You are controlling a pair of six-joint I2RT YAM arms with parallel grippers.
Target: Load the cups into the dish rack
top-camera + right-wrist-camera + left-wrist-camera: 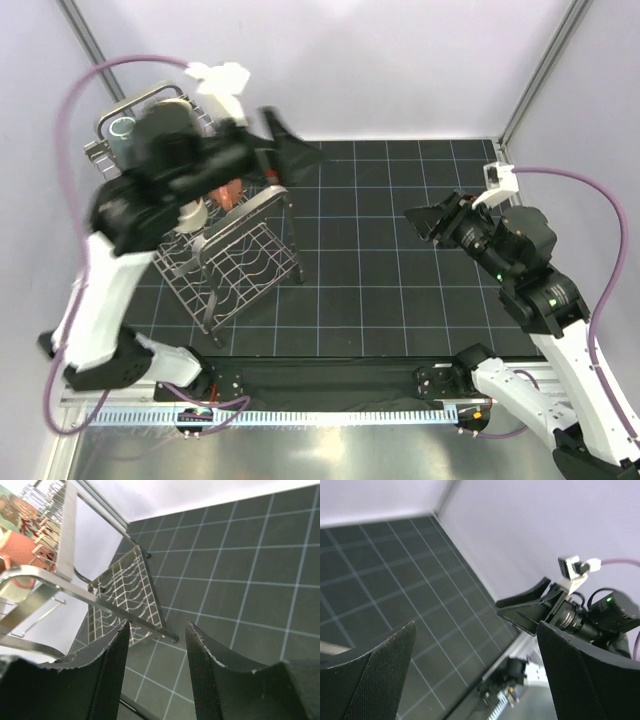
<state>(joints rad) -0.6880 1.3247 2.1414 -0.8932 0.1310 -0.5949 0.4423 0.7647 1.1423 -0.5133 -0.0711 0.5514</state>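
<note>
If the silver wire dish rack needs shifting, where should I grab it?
Probably the thick tubular loop handle on the dish rack's right end, coming from the right with the part-open right gripper: it stands raised, faces that arm, and the rods are thin.

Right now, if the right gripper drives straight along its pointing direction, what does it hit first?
Likely the dish rack: its lower wire shelf sits dead ahead of the right gripper, with only bare mat between. Depth is unclear.
</note>
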